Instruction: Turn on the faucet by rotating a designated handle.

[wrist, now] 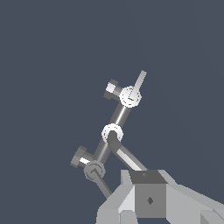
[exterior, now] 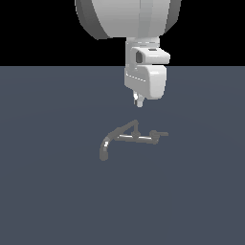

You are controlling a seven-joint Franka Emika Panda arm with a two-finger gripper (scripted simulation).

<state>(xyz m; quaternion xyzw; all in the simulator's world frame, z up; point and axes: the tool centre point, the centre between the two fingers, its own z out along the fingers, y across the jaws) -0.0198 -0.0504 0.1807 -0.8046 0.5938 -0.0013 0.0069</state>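
Observation:
The faucet is a small grey fixture lying on the dark floor. Its hooked spout curls toward the exterior view's left. A shiny bar runs across it, and a slanted rod peaks at its middle. The handle is the short stub with a round hub at the exterior view's right end. My gripper hangs above and just behind the rod's peak, shut on nothing and touching nothing. In the wrist view the faucet shows three round hubs and two thin levers, with the gripper over the spout tube.
The dark blue-grey floor spreads flat on every side of the faucet. The robot's large white arm link fills the upper middle of the exterior view.

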